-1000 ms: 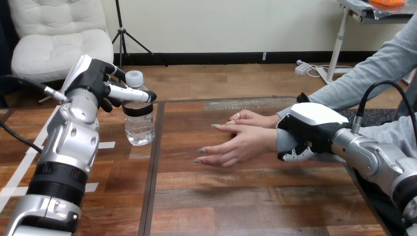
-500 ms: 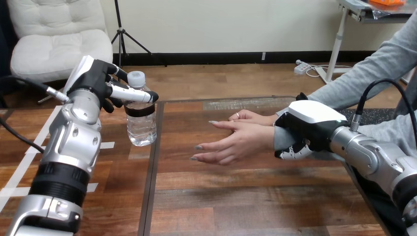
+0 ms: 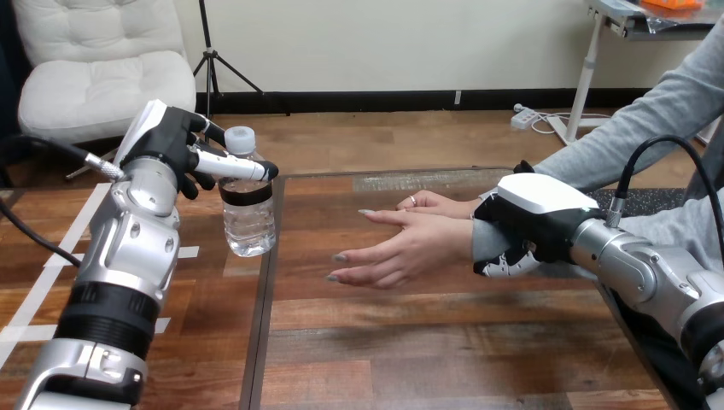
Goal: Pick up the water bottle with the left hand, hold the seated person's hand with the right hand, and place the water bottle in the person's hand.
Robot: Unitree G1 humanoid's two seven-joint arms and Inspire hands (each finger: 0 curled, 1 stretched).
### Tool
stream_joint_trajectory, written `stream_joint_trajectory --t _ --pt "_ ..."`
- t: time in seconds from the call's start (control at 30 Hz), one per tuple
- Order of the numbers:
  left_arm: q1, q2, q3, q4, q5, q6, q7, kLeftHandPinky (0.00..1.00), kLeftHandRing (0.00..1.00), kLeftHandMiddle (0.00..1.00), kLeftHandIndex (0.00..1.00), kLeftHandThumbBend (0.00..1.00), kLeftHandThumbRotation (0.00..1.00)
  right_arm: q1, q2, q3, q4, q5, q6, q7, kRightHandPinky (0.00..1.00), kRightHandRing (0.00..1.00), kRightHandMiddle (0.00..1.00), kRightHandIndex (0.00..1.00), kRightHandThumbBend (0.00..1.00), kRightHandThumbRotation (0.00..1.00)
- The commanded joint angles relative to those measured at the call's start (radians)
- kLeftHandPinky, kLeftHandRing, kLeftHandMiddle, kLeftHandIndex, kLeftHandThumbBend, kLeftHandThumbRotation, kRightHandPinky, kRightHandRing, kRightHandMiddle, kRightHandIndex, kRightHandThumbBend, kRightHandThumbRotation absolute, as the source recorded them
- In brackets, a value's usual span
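Left forearm (image 3: 124, 248): stacked silver metal casings with small dark screw holes and one wide black ribbed band low down. It ends in the left hand (image 3: 166, 145), which is black with an angular white shell on its back and jointed white-and-black fingers (image 3: 226, 164). Right forearm (image 3: 640, 269): smooth silver cylinder with a black ring toward the elbow, ending in the right hand (image 3: 538, 213), black under a rounded white back shell.

Left hand (image 3: 167, 141), right hand (image 3: 540, 215): both curled.
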State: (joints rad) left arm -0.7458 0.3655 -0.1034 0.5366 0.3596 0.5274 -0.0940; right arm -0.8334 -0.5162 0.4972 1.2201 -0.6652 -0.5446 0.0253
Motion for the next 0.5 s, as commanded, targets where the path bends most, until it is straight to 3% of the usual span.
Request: stream_joint_trajectory --t 0.0,0.47 --pt "-0.065 -0.002 -0.008 -0.069 0.002 -0.022 0.002 0.17 0.24 0.33 0.49 0.63 0.00 -0.075 0.003 -0.035 -0.054 0.032 -0.036 -0.012 0.35 0.41 0.48 0.51 0.38 0.14" --pt "-0.073 -0.006 -0.019 -0.067 0.014 -0.020 -0.001 0.16 0.23 0.32 0.47 0.62 0.00 -0.078 0.005 -0.040 -0.055 0.036 -0.044 -0.013 0.34 0.39 0.45 0.49 0.40 0.11"
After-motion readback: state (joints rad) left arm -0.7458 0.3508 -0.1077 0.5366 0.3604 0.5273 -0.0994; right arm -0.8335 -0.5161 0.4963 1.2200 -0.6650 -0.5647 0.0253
